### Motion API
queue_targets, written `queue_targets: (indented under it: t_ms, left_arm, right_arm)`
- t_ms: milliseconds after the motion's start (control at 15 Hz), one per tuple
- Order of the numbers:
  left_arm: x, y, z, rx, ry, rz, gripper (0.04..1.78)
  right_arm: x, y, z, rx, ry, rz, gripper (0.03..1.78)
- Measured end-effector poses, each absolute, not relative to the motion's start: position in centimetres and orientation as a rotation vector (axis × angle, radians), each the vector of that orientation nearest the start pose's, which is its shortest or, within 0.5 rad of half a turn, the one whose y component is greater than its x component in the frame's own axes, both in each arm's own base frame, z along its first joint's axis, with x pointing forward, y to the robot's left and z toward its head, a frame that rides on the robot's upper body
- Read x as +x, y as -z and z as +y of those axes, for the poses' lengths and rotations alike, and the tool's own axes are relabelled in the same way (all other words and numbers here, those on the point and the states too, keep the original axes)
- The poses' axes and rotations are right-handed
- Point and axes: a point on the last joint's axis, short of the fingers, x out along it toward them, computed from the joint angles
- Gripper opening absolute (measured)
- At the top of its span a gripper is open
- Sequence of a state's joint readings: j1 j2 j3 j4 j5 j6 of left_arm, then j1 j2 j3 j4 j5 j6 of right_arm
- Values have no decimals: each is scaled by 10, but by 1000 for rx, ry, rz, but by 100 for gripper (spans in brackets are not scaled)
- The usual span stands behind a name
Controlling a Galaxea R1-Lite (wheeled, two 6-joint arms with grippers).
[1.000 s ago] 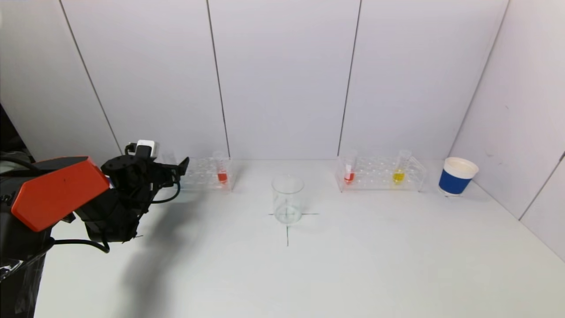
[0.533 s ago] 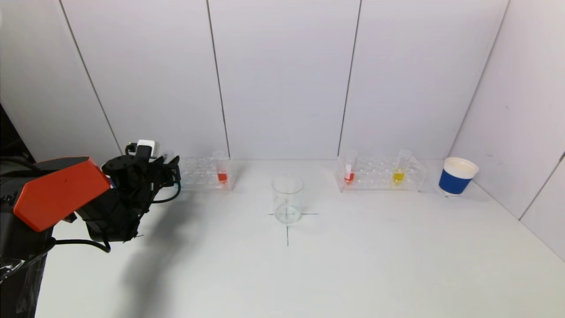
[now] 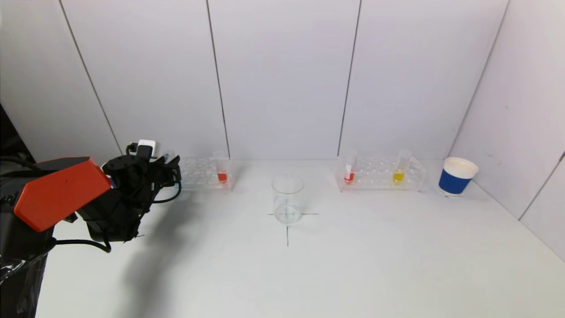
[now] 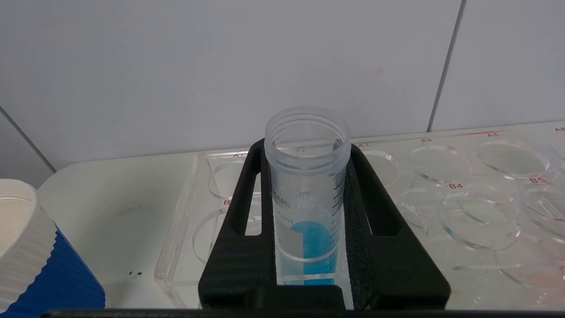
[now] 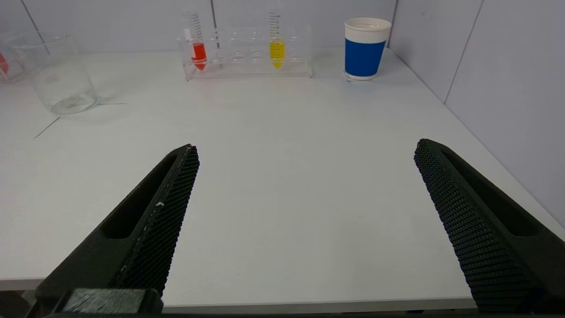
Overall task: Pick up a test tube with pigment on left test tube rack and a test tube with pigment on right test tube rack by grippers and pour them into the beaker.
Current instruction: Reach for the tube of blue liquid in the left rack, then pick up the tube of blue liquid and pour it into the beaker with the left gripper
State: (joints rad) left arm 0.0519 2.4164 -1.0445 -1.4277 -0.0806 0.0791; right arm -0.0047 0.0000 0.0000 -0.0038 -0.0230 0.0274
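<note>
— Those fingers were apart a second ago; now the left hand (image 4: pixel 309 229) is clenched on the blue-pigment tube (image 4: pixel 307 194), which sits upright in a hole at the near end of the left rack (image 4: pixel 463 207).

— So which way does it go from here?

— I'd say straight up along the tube's own long axis, since the tube stands vertical between the pads and its lower part is down in the rack. After that, the beaker (image 3: pixel 288 199) lies well off to the hand's right, past the red tube (image 3: pixel 222 170).

— And the other arm?

— The right hand (image 5: pixel 304 221) hangs released, jaws wide, well above the desk (image 5: pixel 282 168), with the right rack (image 5: pixel 247 53) far ahead of it, holding a red tube and a yellow one.
</note>
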Motion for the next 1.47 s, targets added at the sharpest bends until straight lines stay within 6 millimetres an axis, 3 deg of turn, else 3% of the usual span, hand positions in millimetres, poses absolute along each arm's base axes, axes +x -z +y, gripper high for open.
queue_targets:
  t_ms: [333, 867, 1067, 1467]
  left_arm:
    - [435, -50, 21, 83, 25, -60, 45]
    - [432, -73, 22, 83, 2, -98, 45]
    - [429, -89, 21, 79, 3, -93, 45]
    - [423, -146, 20, 79, 3, -112, 45]
  right_arm:
    - [-23, -76, 0, 27, 28, -5, 177]
    - [-23, -76, 0, 27, 28, -4, 177]
    - [-23, -76, 0, 27, 28, -4, 177]
    - [-23, -76, 0, 27, 28, -4, 177]
